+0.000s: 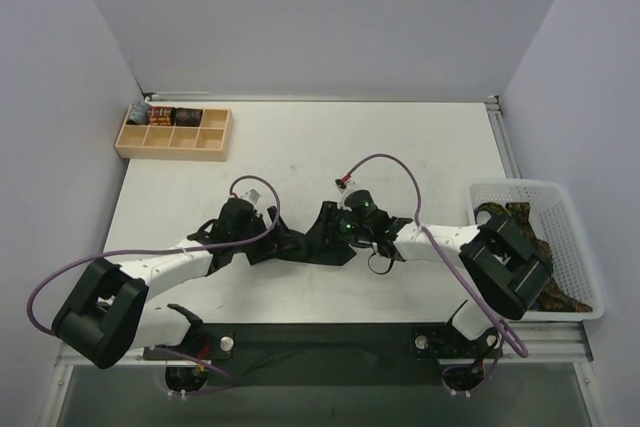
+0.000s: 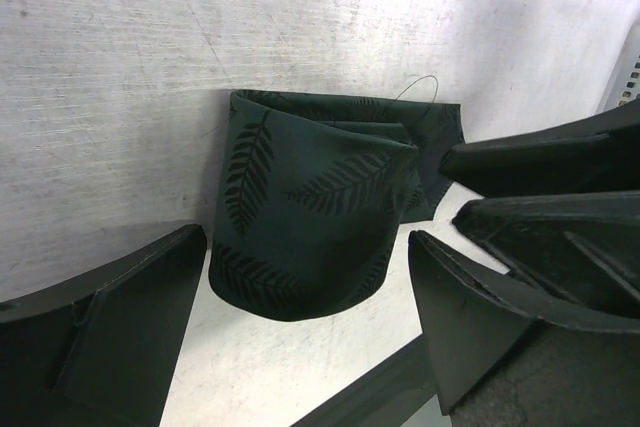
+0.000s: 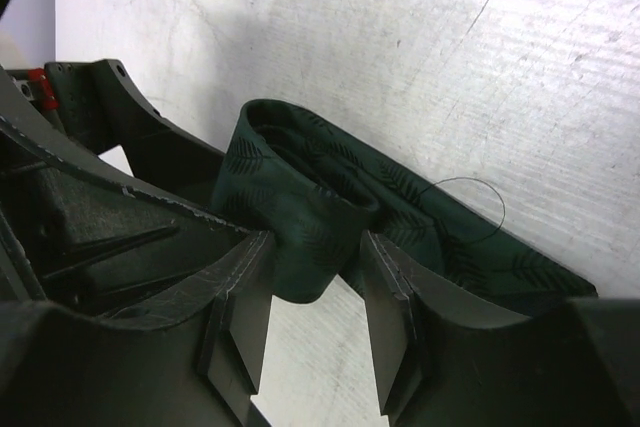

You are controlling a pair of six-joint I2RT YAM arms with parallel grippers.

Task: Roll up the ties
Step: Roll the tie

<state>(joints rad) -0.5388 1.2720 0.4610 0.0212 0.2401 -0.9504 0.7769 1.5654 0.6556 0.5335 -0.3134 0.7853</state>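
Right gripper (image 3: 310, 282) closes on green tie (image 3: 300, 187); left gripper (image 2: 305, 247) gapes beside it; basket (image 1: 510, 187) at right

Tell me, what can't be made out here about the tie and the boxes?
Top view: green tie mostly hidden under the left tool and right tool.
Right wrist view: its tail is cut off behind that tool's finger, lower right.
Top view: rolls in the wooden tray, too small to read.
Top view: the right arm covers part of the patterned fabric in the white basket.
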